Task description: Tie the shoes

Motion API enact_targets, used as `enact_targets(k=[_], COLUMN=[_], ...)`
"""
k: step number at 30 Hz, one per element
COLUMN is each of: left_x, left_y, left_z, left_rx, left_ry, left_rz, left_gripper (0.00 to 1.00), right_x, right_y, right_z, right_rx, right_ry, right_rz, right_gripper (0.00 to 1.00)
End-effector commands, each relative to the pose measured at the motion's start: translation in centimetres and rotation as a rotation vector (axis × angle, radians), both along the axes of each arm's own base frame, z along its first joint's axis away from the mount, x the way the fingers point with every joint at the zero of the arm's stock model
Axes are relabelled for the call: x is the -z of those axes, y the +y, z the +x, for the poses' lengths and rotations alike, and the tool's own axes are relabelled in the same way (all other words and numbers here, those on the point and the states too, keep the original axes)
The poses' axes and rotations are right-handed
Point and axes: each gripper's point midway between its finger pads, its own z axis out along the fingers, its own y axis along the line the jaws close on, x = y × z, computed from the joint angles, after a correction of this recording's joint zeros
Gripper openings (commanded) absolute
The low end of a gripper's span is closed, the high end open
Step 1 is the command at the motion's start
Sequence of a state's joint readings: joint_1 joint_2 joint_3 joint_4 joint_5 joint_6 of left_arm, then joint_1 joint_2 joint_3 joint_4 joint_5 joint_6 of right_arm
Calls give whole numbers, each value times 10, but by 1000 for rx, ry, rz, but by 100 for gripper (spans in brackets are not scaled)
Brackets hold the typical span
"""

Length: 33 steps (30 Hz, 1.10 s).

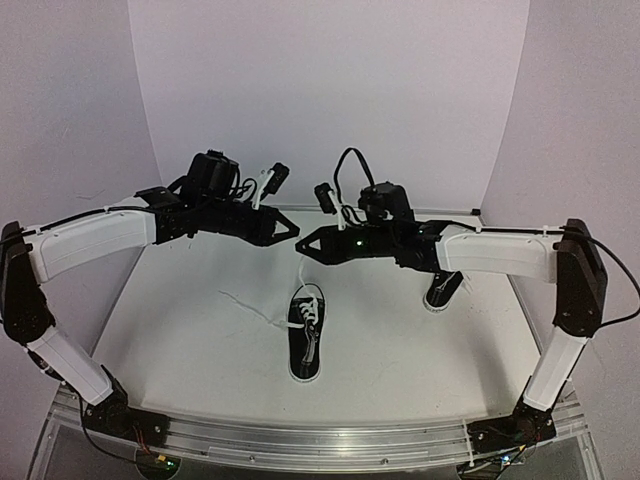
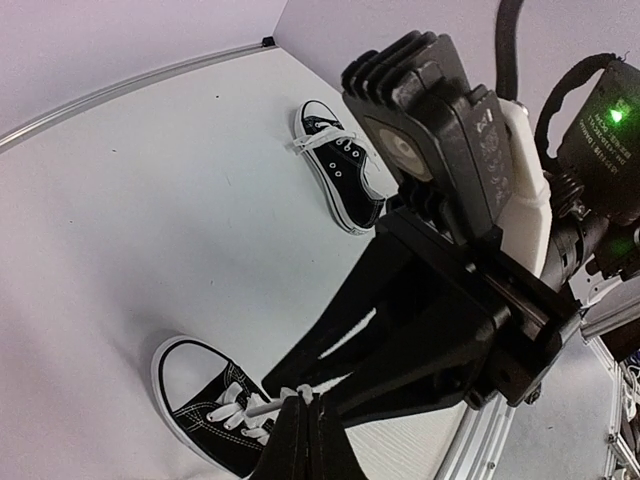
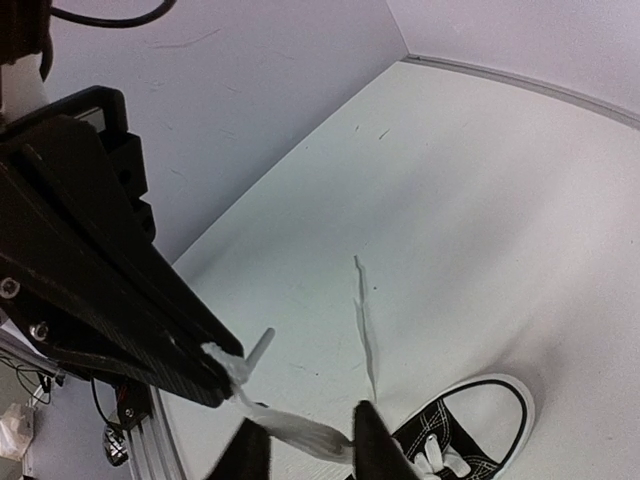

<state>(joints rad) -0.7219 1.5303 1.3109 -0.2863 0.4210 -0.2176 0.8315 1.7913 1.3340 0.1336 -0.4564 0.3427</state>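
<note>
One black shoe with a white toe cap lies at the table's middle, toe toward the arms. Its white lace rises to both grippers, which meet tip to tip above it. My left gripper is shut on the lace's end, and the same shoe lies below it. In the right wrist view my right gripper stands with its fingers apart and the lace running across the gap between them. A second shoe lies at the right, partly hidden under the right arm.
The shoe's other lace lies loose on the white table, trailing left. Pale walls enclose the back and sides. An aluminium rail runs along the near edge between the arm bases.
</note>
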Motion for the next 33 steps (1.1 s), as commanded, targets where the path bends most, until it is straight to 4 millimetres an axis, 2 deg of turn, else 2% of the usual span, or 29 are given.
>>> enact_targets(k=[1, 3, 5, 6, 8, 10, 12, 17, 21, 26, 33], left_x=[-26, -25, -24, -22, -18, -3, 21, 101, 143, 172, 207], left_y=[2, 14, 32, 44, 63, 82, 93, 120, 138, 150, 147], left_z=[-4, 6, 16, 19, 23, 26, 28, 25, 20, 26, 43], left_rx=[-6, -99, -210, -269, -363, -458, -514, -677, -781, -846, -860], left_ry=[-50, -63, -77, -79, -82, -66, -24, 140, 218, 223, 289], left_rz=[-50, -16, 12, 16, 24, 67, 125, 271, 338, 431, 474], left_gripper=[6, 26, 44, 57, 69, 76, 77, 71, 67, 59, 50], right_x=[-22, -22, -25, -26, -30, -34, -36, -26, -17, -18, -12], right_y=[8, 3, -5, -10, -23, -39, -54, -79, -91, -105, -117], right_z=[2, 1, -3, -4, -6, -8, -10, -14, -22, -30, -38], right_rx=[-14, 4, 27, 42, 86, 137, 183, 258, 276, 300, 311], right_ry=[-39, -26, -17, -18, -26, -39, -48, -40, -18, -16, -2], right_rz=[49, 46, 41, 39, 32, 19, 2, -52, -71, -68, -94], right_gripper=[9, 2, 0, 0, 0, 0, 0, 0, 0, 0, 0])
